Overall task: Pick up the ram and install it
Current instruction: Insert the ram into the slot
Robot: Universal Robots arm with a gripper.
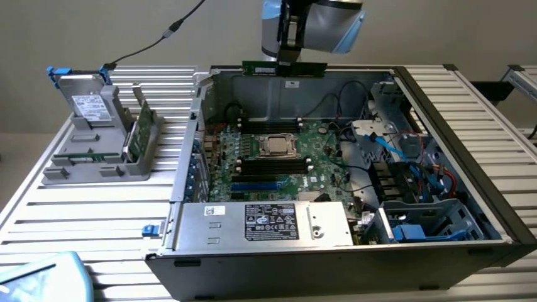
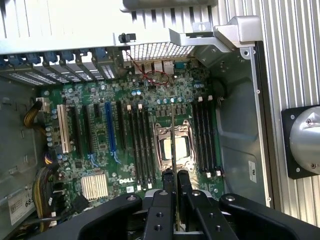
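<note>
The ram (image 1: 283, 68) is a narrow green stick held level above the back wall of the open computer case (image 1: 495, 207). My gripper (image 1: 286, 61) is shut on the stick's upper edge. From the wrist view, the ram (image 2: 172, 135) appears edge-on as a thin line running out from between my gripper (image 2: 175, 176) and over the CPU socket (image 2: 175, 147). Black memory slots (image 2: 140, 145) lie on both sides of the socket on the green motherboard (image 1: 290, 160). The stick hangs well above them and touches nothing.
A grey rack (image 1: 100, 157) on the slatted table at the exterior view's left holds a silver drive box (image 1: 88, 104) with blue tabs and a green expansion card (image 1: 143, 123). A power supply (image 1: 264, 223) fills the case's front. Cables and a drive cage (image 1: 419, 220) crowd the exterior view's right.
</note>
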